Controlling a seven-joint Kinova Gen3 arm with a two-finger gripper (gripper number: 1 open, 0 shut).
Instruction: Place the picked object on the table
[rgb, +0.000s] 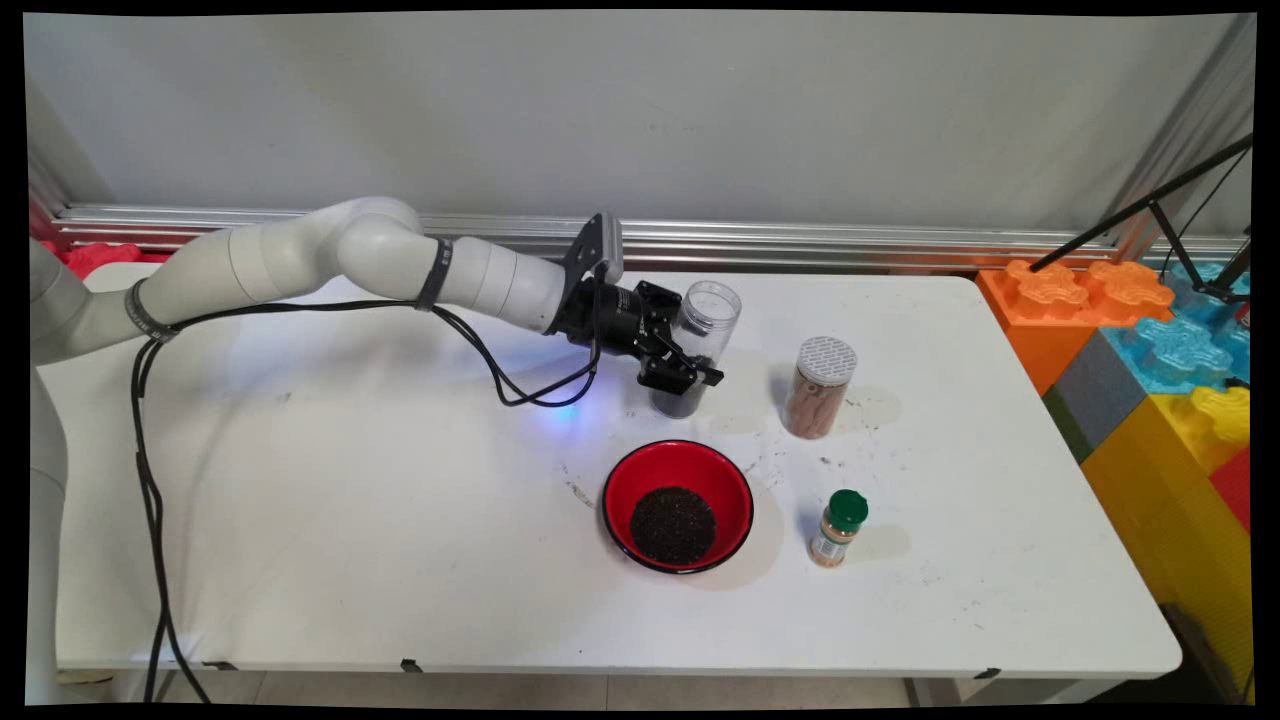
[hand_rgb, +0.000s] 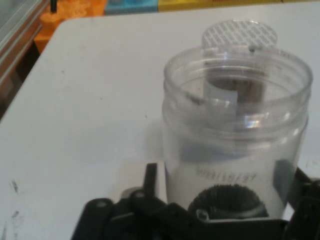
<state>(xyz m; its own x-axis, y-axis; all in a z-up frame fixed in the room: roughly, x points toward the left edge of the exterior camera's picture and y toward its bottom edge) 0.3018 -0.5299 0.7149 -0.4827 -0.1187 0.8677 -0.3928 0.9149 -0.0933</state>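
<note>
The gripper (rgb: 690, 375) was closed around the lower part of an open clear jar (rgb: 703, 335), which stood upright on the white table (rgb: 350, 520), far of the red bowl (rgb: 677, 506) of dark grains. A lidded jar (rgb: 819, 387) stood to its right; a green-capped bottle (rgb: 838, 528) was nearer.

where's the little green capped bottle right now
In the main view the green-capped bottle stands upright on the white table, near its front edge, right of the red bowl and nearer the front than the white-lidded jar.
</note>
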